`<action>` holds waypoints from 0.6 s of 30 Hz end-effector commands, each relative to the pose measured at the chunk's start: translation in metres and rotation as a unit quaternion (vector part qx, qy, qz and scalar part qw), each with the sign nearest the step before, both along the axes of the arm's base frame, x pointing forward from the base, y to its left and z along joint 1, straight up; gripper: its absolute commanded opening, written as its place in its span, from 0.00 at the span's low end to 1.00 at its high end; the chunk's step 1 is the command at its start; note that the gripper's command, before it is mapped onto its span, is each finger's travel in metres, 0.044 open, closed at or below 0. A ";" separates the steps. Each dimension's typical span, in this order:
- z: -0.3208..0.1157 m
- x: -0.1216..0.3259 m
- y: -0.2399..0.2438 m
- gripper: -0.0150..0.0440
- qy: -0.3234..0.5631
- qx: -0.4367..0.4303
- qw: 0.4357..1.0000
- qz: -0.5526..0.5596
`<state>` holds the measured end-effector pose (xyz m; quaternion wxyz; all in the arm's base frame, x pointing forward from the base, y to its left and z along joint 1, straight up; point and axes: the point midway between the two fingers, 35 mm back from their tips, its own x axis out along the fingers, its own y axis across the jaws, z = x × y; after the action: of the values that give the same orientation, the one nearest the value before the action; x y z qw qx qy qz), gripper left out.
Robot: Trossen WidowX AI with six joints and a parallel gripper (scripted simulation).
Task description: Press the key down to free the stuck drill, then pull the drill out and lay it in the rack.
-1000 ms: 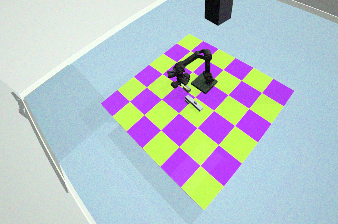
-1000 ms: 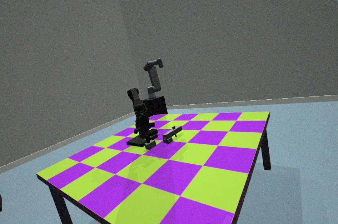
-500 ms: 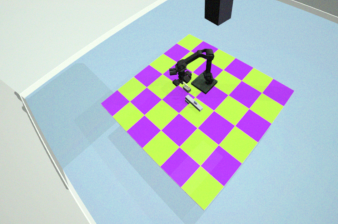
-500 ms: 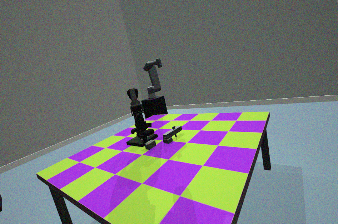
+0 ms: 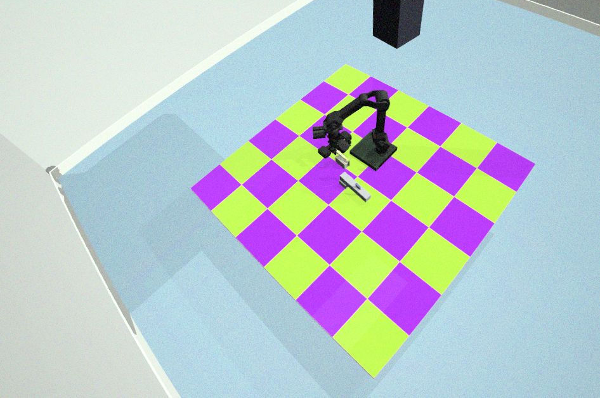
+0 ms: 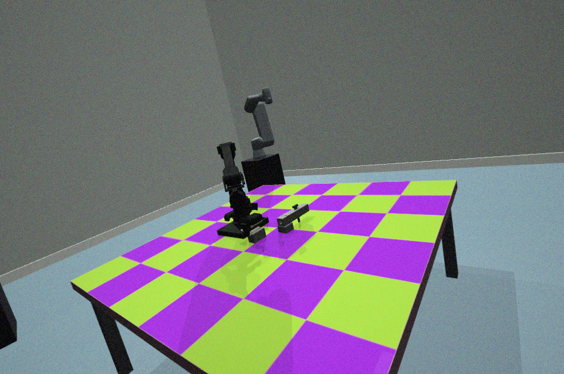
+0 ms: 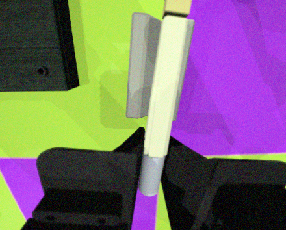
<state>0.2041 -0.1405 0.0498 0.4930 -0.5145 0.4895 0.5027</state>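
My gripper (image 5: 335, 152) (image 7: 149, 132) is shut on the drill (image 5: 339, 156) (image 7: 166, 88), which has a cream body, a grey rounded end between the fingers and a tan part at its far end. The grey grooved rack (image 5: 344, 164) (image 6: 257, 235) (image 7: 137, 65) stands on the table beside the arm's base. In the wrist view the drill crosses over the rack's right part, slightly askew to its groove and covering much of it. Whether they touch cannot be told. The long grey holder (image 5: 347, 181) (image 6: 293, 216) stands apart, with a small knob (image 5: 358, 185) (image 6: 295, 206), likely the key, on top.
The arm's dark base plate (image 5: 371, 160) (image 6: 228, 230) (image 7: 25, 49) is close to the rack, on its left in the wrist view. The checkered table (image 5: 329, 238) (image 6: 291, 278) extends around them. Another arm on a dark pedestal (image 5: 397, 10) (image 6: 264, 171) stands beyond the table.
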 end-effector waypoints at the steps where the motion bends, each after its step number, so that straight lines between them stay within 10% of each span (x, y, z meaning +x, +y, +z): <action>1: -0.004 -0.001 0.000 0.25 0.001 -0.001 1.000 0.002; 18: -0.023 0.000 0.000 0.25 0.001 -0.001 1.000 0.002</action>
<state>0.2050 -0.1409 0.0306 0.4927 -0.5153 0.4891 0.5024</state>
